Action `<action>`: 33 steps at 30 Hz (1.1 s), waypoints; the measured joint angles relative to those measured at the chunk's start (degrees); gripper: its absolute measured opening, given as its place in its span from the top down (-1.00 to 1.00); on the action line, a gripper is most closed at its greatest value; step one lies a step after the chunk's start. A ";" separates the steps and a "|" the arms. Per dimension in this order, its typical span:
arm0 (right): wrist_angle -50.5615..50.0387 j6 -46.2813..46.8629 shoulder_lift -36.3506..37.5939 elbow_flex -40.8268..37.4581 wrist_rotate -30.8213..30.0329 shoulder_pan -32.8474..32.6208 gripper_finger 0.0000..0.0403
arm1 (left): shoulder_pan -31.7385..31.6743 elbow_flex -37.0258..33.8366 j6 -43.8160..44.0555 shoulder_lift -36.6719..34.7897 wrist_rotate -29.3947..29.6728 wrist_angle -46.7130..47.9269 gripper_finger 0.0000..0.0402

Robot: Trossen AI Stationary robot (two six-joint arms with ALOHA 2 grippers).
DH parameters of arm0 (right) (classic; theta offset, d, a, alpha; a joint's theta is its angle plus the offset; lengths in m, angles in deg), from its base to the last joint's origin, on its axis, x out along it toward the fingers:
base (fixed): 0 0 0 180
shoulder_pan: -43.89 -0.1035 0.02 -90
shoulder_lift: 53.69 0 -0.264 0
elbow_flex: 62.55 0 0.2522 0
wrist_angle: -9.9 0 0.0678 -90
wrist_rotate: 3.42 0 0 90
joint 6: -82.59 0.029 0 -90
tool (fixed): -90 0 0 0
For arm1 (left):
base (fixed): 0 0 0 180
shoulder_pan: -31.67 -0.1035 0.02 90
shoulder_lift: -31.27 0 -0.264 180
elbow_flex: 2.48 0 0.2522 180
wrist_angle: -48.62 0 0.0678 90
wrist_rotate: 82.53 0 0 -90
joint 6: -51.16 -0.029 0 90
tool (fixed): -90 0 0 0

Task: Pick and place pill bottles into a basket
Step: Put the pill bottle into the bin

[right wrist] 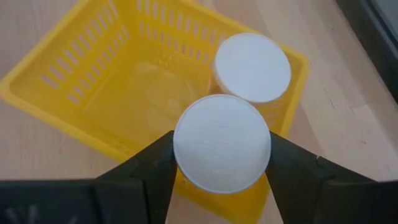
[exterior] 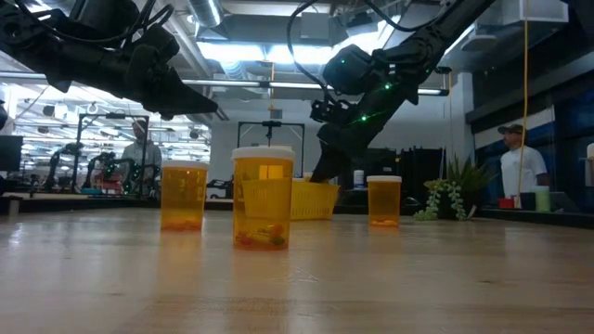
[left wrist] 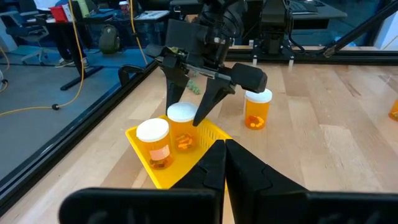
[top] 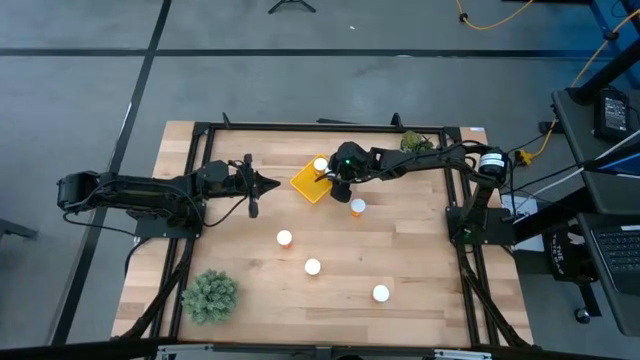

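Observation:
The yellow basket (top: 308,183) sits at the table's far middle and also shows in the right wrist view (right wrist: 118,93). One orange pill bottle with a white cap (right wrist: 252,66) stands inside it. My right gripper (right wrist: 222,152) is over the basket, part open around a second bottle (left wrist: 182,124). Several more bottles stand on the table (top: 357,207) (top: 284,238) (top: 312,266) (top: 380,293). My left gripper (top: 272,183) is shut and empty, above the table just left of the basket. My right gripper has the bottle's white cap between its two fingers, one on each side. The fingers (left wrist: 208,102) come slanting down from above. The bottle stands upright in the basket beside the other one; whether its bottom rests on the floor, I cannot tell.
A green plant (top: 209,295) stands at the near left corner and another (top: 418,142) at the far right. A black frame (top: 300,127) runs round the table. People (exterior: 515,162) stand in the room beyond.

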 joint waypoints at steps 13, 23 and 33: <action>-0.48 0.15 0.02 -0.01 0.46 0.04 -0.40 | -0.02 0.00 0.01 0.00 0.00 0.00 0.98; -3.13 -0.94 0.50 1.05 0.44 0.81 -0.41 | -0.02 0.00 0.83 -0.01 0.00 0.00 0.96; -11.25 -2.77 0.50 7.70 -0.04 0.79 -0.41 | -0.02 0.00 1.03 0.01 0.00 0.00 0.96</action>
